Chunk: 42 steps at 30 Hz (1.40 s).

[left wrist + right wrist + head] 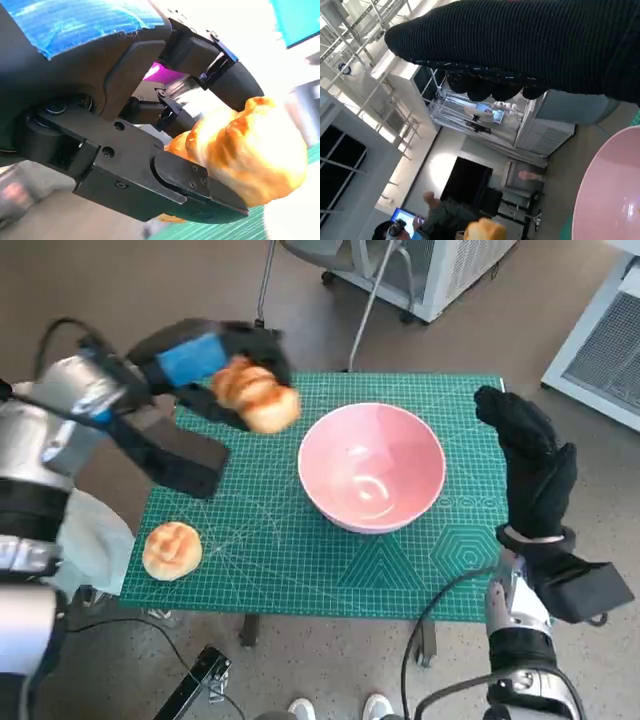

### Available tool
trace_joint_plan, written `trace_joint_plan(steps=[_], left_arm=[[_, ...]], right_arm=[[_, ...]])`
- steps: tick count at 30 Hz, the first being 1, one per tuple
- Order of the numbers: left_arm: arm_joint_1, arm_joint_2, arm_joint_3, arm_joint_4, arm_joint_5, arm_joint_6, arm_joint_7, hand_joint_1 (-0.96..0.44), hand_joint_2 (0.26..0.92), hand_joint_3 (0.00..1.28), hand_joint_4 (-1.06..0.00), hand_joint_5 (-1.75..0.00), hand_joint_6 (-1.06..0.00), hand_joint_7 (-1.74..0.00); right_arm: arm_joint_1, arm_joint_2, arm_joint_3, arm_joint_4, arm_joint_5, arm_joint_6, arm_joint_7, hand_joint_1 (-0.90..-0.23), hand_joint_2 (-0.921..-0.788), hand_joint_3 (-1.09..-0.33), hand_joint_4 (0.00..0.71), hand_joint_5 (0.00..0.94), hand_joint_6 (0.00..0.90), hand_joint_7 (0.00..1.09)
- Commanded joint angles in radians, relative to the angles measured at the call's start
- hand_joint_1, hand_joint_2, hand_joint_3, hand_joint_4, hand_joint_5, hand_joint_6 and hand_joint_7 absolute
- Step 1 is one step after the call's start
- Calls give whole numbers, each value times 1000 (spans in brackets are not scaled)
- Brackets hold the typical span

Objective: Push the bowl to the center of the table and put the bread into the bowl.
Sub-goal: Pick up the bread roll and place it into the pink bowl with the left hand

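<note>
The left robot hand [205, 360] holds a bread roll [257, 395] clear above the counter [300, 560], its black fingers [235, 82] closed round the roll from both sides; the left wrist view shows the roll [245, 150] seated between them, much of it bulging past the fingertips. The pink bowl [372, 465] stands on the green mat near the counter's middle, so the push looks done, and the step in hand is carrying the roll over the bowl and letting it go.

To do that well, the roll should travel toward the bowl at its present height until it hangs over the bowl's hollow, not over the near rim, which it is just beside in the head view. Then the hand should come down a little before the fingers part (a soft, rounded roll dropped from high may bounce or tip out). Since so much of the roll sticks out beyond the fingers, a jerk could shake it loose early, so the move wants to be smooth.

The right robot hand [530, 465] is raised just beside the bowl's right side, fingers extended and holding nothing; as far as I can judge it is near the rim but not touching. It could steady the bowl if the drop nudges it.

A second roll [172, 550] lies on the mat's corner, well apart from the bowl.
</note>
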Motion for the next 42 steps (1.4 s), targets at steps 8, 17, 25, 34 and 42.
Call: trace_joint_plan(steps=[8,17,25,34,42], left_arm=[[-103,-189,-120,133,111,-21,120,1,921,198,-466,-1247,-568,-1368],[-114,-296,-213,239,185,20,190,0,921,210,-456,-1236,-557,-1401],[-106,-335,-267,303,221,37,246,0,921,202,-518,-1193,-513,-1445],[-91,-339,-311,337,231,63,200,36,918,228,-383,-660,-386,-775],[-114,-309,-356,302,268,96,120,-25,906,77,-179,-44,-242,-185]], right_arm=[[27,-2,-4,17,12,3,16,-686,-921,-785,415,4,192,617],[56,-2,-9,-20,33,2,22,-683,-921,-783,416,3,199,600],[75,-9,-15,-32,39,-4,16,-688,-921,-775,420,2,250,518],[77,-10,-19,-26,36,-8,13,-678,-921,-778,423,3,261,497],[70,-9,-23,-21,33,-5,5,-678,-921,-775,425,2,266,487]])
